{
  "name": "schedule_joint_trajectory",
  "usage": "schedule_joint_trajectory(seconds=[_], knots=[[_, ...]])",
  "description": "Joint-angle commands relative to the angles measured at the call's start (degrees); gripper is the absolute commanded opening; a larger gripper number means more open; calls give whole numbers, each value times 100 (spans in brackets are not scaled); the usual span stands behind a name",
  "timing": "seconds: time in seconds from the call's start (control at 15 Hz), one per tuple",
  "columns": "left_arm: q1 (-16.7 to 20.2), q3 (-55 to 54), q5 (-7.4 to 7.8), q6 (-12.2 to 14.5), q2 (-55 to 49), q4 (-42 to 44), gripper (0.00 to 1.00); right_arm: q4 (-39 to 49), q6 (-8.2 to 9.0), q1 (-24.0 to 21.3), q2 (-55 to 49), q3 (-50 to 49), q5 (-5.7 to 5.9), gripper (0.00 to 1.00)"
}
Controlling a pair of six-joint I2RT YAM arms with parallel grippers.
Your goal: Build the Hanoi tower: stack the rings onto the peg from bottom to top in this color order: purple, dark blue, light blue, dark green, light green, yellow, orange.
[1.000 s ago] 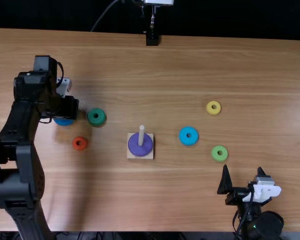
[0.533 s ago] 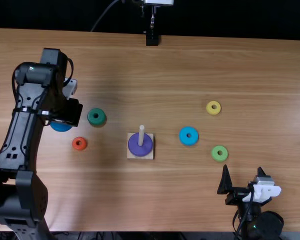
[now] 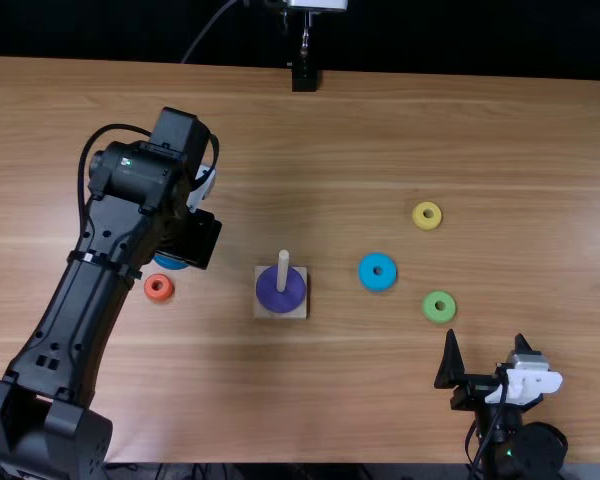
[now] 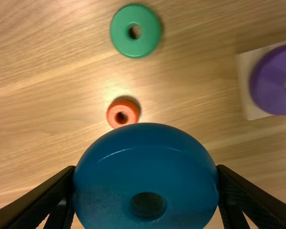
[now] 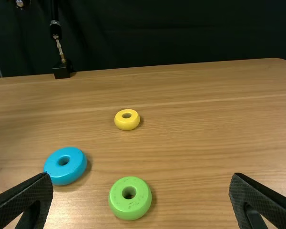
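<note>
The wooden peg (image 3: 283, 270) stood upright on its square base (image 3: 300, 309) near the middle of the worktop (image 3: 370, 400), with the purple ring (image 3: 269, 294) threaded around it at the bottom; that made one of seven rings in place, and the correct one for the foundation; next in the color order, the dark blue ring (image 4: 143, 155) was clenched between the fingers of the left claw (image 4: 147, 174), off to the left arm's side of the base and apart from the peg, its delivery judged to be the step in hand; the dark green ring (image 4: 119, 36) and the orange ring (image 3: 149, 290) lay flat on that same side; across the base, on the right arm's side, the light blue ring (image 3: 366, 272) lay nearest the peg, with the light green ring (image 3: 430, 307) and the yellow ring (image 3: 418, 219) farther out; the right claw (image 3: 485, 348) hung open and empty near the close edge; once dark blue was seated, five rings would be left, light blue first and orange last, leaving the build in its early stages.
</note>
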Motion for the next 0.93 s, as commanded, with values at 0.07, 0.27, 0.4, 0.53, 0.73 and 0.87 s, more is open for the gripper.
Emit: schedule_joint_trajectory(seconds=[0.07, 0.27, 0.4, 0.53, 0.73, 0.87], knots=[[-294, 388, 8, -470, -246, -17, 0, -437, -2, 8, -73, -355, 0, 100], [-549, 634, 472, -787, -220, 36, 0, -437, -2, 8, -73, -346, 0, 100], [-637, 749, 662, -797, -202, 46, 0, -437, -2, 8, -73, -346, 0, 100], [-795, 757, 683, -818, -202, 78, 0, -437, -2, 8, -73, -355, 0, 100], [-1032, 766, 683, -1272, -167, 184, 0, -437, -2, 8, -73, -355, 0, 100], [-1164, 836, 683, -1272, -149, 300, 0, -437, -2, 8, -73, -346, 0, 100]])
